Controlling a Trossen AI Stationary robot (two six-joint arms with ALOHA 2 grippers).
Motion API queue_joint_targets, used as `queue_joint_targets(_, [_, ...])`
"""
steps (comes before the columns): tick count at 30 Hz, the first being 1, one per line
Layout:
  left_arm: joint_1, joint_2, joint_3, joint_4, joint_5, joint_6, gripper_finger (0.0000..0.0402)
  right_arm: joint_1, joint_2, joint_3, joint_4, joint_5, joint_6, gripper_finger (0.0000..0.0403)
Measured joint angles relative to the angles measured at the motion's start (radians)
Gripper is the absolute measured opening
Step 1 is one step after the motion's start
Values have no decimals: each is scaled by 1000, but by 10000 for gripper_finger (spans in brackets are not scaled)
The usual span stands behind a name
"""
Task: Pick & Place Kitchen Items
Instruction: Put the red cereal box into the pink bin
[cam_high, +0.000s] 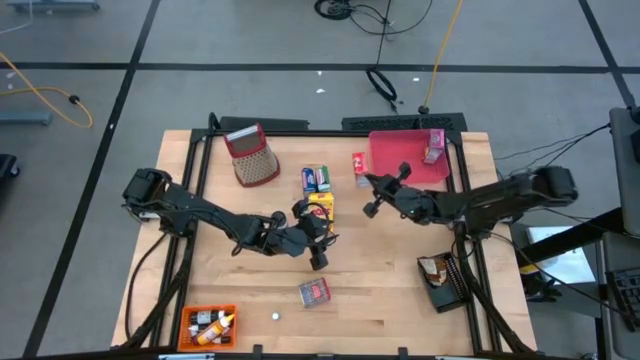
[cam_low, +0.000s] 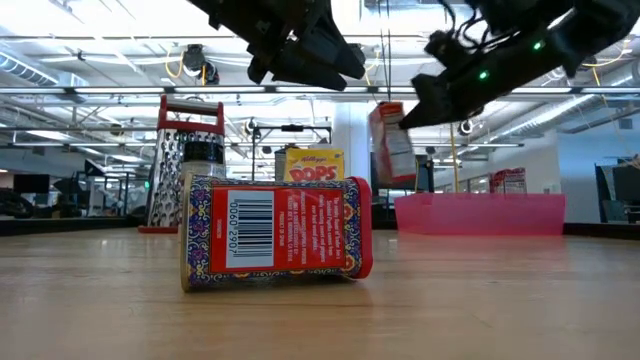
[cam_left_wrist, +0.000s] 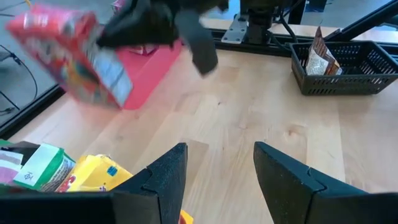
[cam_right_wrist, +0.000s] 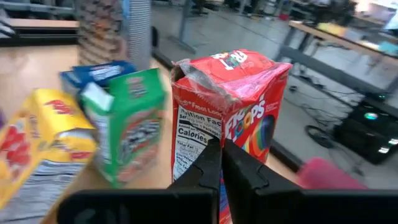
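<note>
Your right gripper (cam_right_wrist: 221, 163) pinches a red Froot Loops box (cam_right_wrist: 231, 118) above the table beside the pink tray (cam_high: 395, 160); your left gripper (cam_left_wrist: 217, 174) hovers open and empty over the yellow Corn Pops box (cam_high: 320, 208); most groceries remain unsorted.

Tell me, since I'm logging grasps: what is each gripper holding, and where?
The right gripper pinches the red cereal box at its upper end, lifted. The left gripper is open, holding nothing.

Two pincers (cam_high: 318, 232) (cam_high: 370, 187), three trays (cam_high: 410, 160) (cam_high: 207, 326) (cam_high: 445, 283).
</note>
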Motion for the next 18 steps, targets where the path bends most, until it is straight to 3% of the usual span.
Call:
queue_joint_targets(7, [0,0,0,-12,0,-15,186,32,-209,0,-289,122,57,0])
queue_joint_targets(18, [0,0,0,-13,0,-15,186,30,-434,0,-781,231,295,0])
